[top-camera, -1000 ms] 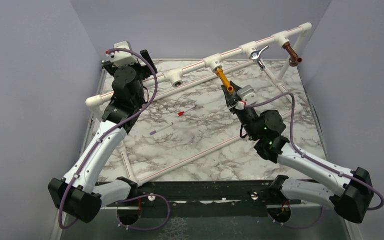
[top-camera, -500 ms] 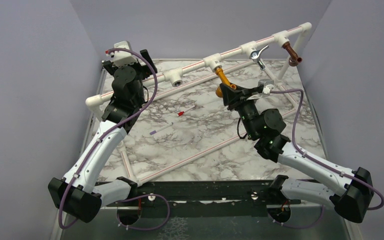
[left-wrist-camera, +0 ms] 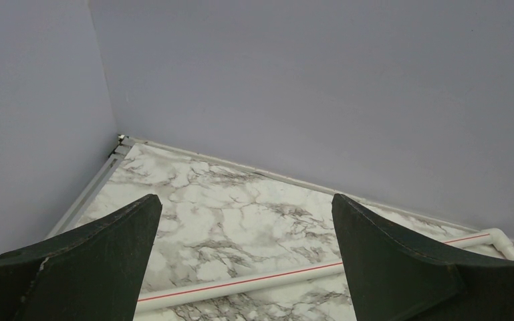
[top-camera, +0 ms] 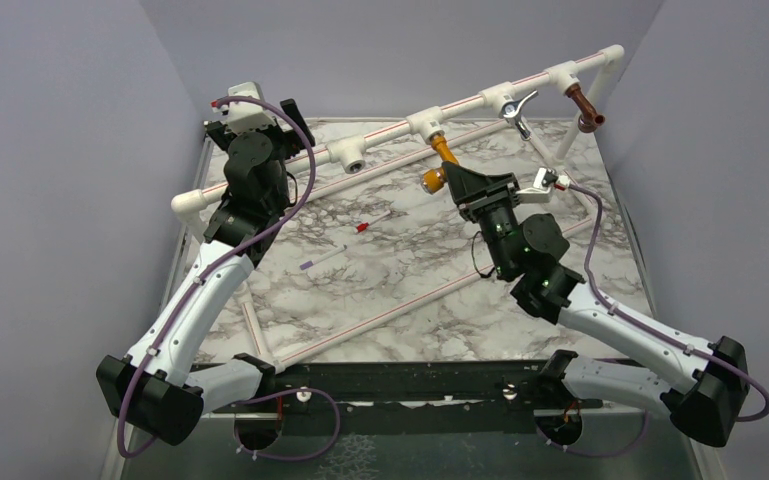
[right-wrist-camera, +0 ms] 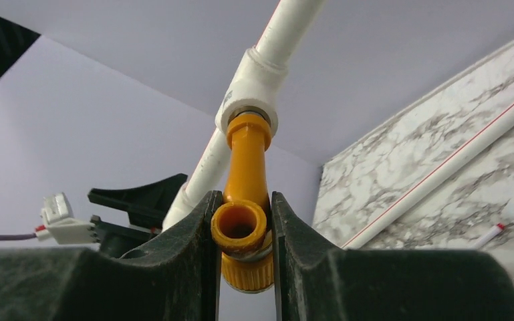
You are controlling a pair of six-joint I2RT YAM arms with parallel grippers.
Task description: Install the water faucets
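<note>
The mustard-yellow faucet (top-camera: pixel 444 151) hangs from the middle tee (top-camera: pixel 427 125) of the raised white pipe, its threaded end seated in the tee (right-wrist-camera: pixel 252 81). My right gripper (top-camera: pixel 453 182) is shut on it. In the right wrist view the fingers (right-wrist-camera: pixel 187 247) pinch the faucet (right-wrist-camera: pixel 247 164) at its round spout mouth, and the gripper (right-wrist-camera: pixel 244 231) points up at the tee. A chrome lever faucet (top-camera: pixel 518 108) and a copper-brown faucet (top-camera: pixel 585 107) sit in tees further right. My left gripper (top-camera: pixel 293 120) stands open at the far left corner, its jaws (left-wrist-camera: pixel 246 204) holding nothing.
An empty tee (top-camera: pixel 352 156) faces out on the raised pipe to the left. White red-striped pipes (top-camera: pixel 400 305) lie across the marble table. A red-tipped stick (top-camera: pixel 372 222) and a purple-tipped stick (top-camera: pixel 320 259) lie mid-table. Grey walls enclose three sides.
My right wrist has rolled while gripping the yellow faucet, turning it in the tee; its knob end has swung to the left. The left arm has not moved.
</note>
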